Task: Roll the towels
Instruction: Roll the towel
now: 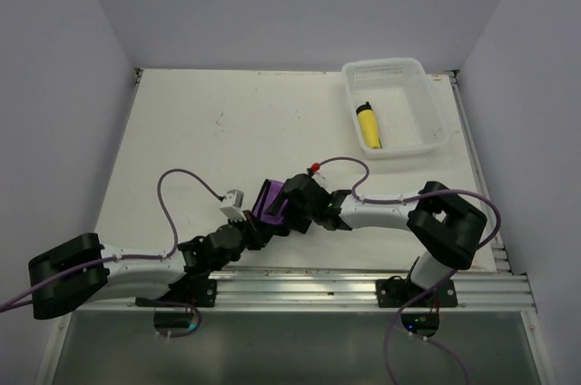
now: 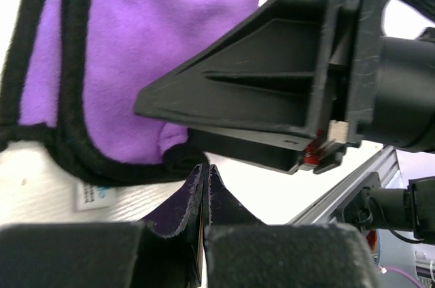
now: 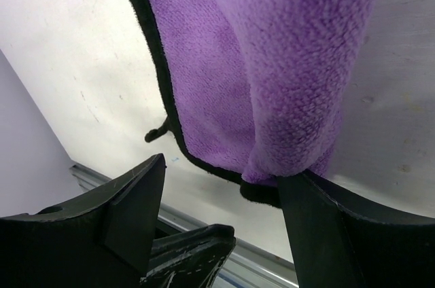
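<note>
The purple towel [image 1: 270,201] lies bunched and partly folded near the table's front edge, between my two grippers. In the left wrist view the purple towel [image 2: 136,57] shows its black edging. My left gripper [image 2: 205,169] is shut, its tips against the towel's black corner with nothing visibly pinched. My right gripper [image 3: 221,179] is open. The purple towel [image 3: 272,64] rests against its right finger [image 3: 340,227]. From above, the left gripper [image 1: 257,232] and right gripper [image 1: 289,212] almost touch. The yellow towel [image 1: 369,127] lies rolled in the white basket [image 1: 434,103].
The basket stands at the back right of the table. A metal rail [image 1: 363,285] runs along the near edge behind the grippers. My right gripper's finger [image 2: 272,84] looms just above the left gripper's tips. Walls close in on three sides.
</note>
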Available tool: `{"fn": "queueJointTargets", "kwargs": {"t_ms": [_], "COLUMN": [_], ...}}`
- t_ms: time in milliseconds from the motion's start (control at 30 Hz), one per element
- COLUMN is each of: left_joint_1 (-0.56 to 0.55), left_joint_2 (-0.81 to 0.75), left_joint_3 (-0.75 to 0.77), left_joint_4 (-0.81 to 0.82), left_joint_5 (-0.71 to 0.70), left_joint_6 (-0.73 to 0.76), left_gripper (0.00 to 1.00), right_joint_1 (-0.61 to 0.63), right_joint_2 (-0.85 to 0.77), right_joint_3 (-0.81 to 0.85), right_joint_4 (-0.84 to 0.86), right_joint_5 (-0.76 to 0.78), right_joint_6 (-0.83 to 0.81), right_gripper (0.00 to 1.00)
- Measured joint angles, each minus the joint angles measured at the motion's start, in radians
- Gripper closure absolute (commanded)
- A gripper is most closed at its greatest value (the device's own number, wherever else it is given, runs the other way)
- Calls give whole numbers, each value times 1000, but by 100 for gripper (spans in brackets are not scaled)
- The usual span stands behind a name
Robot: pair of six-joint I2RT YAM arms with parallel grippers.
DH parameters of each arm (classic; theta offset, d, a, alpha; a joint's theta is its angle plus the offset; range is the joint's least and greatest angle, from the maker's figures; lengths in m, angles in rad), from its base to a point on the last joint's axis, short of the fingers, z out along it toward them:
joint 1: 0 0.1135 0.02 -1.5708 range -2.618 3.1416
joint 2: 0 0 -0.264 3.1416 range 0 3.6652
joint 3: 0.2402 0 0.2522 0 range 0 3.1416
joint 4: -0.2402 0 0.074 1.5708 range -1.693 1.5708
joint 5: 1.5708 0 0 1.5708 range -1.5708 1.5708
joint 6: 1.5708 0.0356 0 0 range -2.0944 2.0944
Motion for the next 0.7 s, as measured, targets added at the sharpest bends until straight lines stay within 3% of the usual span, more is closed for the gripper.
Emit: {"fn": "queueJointTargets", "kwargs": {"t_ms": [333, 700], "left_joint_1": [0, 0], "left_joint_2": [69, 302], "left_joint_3": [-3, -3], "left_joint_4": [198, 298], "left_joint_5": [10, 24], "left_joint_6": [71, 76], "left_gripper": [100, 100], "right_joint_1": [-6, -6], "right_joint_2": [9, 9], "right_joint_3": [8, 12], "right_joint_4": [-1, -6], "right_joint_5": [-22, -25], "right_joint_6": [9, 11], "right_gripper": [28, 27]}}
